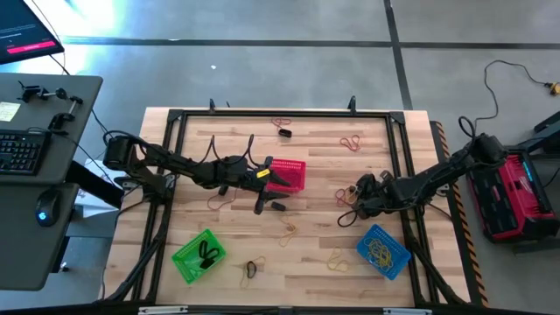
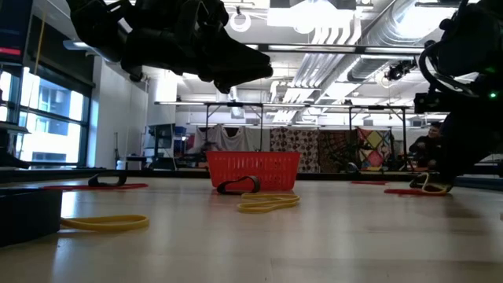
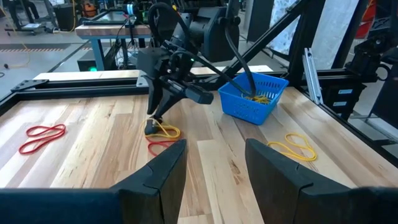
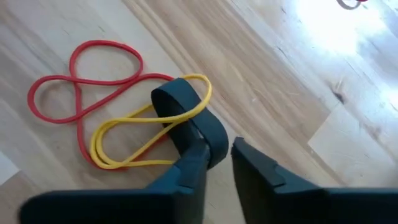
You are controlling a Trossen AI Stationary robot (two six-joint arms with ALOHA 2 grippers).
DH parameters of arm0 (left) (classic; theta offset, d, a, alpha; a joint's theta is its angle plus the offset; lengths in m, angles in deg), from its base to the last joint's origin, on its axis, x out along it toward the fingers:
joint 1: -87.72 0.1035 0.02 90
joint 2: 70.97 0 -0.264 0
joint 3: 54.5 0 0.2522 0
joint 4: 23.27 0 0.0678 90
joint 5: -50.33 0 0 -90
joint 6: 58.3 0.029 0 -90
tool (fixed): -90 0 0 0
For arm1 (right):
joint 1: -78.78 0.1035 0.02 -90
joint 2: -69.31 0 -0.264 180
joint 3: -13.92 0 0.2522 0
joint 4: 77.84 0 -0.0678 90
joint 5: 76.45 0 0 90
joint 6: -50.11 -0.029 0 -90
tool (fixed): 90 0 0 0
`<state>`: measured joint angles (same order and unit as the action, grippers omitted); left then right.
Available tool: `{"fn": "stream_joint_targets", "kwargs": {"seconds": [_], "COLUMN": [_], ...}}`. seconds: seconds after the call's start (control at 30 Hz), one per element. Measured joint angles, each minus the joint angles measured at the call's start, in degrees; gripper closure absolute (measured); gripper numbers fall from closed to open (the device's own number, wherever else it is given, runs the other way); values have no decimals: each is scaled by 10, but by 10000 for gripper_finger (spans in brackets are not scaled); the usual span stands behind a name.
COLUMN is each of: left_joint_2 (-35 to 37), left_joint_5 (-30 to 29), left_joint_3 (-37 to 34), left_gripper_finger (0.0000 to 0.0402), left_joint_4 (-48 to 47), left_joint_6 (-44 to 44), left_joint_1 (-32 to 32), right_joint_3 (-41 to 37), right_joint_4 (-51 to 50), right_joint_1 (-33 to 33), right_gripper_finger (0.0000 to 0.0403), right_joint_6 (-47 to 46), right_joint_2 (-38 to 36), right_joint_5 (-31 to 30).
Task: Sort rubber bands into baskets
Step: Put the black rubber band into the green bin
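**Sorting bands: right gripper at a black band**

- Right gripper [image 4: 214, 152]: down at the table [image 1: 319, 262], up and left of the blue basket [image 1: 383, 251]. Fingers narrow; one finger [image 4: 193, 121] is at a black band, and a yellow band [image 4: 134, 134] loops around that black band. The yellow band lies across a red band [image 4: 81, 81] on the wood.
- Left gripper [image 3: 214, 165]: raised above the table, just left of the red basket [image 1: 286, 174]. Fingers [image 3: 158, 171] apart, nothing between them.
- Blue basket: yellow bands inside.
- Green basket [image 1: 199, 255]: well left of the blue basket; black bands inside.
- Red basket: contents cannot be made out.
- Loose bands: one yellow [image 1: 338, 260] just left of the blue basket; red ones [image 1: 352, 141] farther up the table from it.
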<state>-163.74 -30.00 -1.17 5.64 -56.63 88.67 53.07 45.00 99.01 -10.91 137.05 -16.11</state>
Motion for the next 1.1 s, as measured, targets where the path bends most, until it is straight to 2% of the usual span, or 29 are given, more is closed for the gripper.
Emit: {"fn": "stream_joint_targets", "kwargs": {"seconds": [0.13, 0.33, 0.6, 0.8, 0.87, 0.97, 1.1], "left_joint_2": [0, 0, 0, 0, 0, 0, 0], "left_joint_5": [0, 0, 0, 0, 0, 0, 0], "left_joint_3": [0, 0, 0, 0, 0, 0, 0], "left_gripper_finger": [245, 245, 245, 245, 245, 245, 245], "left_joint_4": [0, 0, 0, -11, -14, -14, -14], "left_joint_6": [0, 0, 0, 0, 0, 0, 0], "left_joint_1": [0, 0, 0, 0, 0, 0, 0], "right_joint_3": [0, 11, 55, 60, 60, 60, 60], "right_joint_4": [-1, -13, -67, -65, -66, -70, -107], "right_joint_1": [0, 1, 5, 28, 36, 36, 16], "right_gripper_finger": [394, 399, 402, 402, 402, 402, 403], "right_joint_6": [6, 10, 16, 49, 67, 88, 53], "right_joint_2": [0, 0, 0, 0, 0, 0, 0], "right_joint_5": [-11, -25, -141, -248, -265, -226, -141]}}
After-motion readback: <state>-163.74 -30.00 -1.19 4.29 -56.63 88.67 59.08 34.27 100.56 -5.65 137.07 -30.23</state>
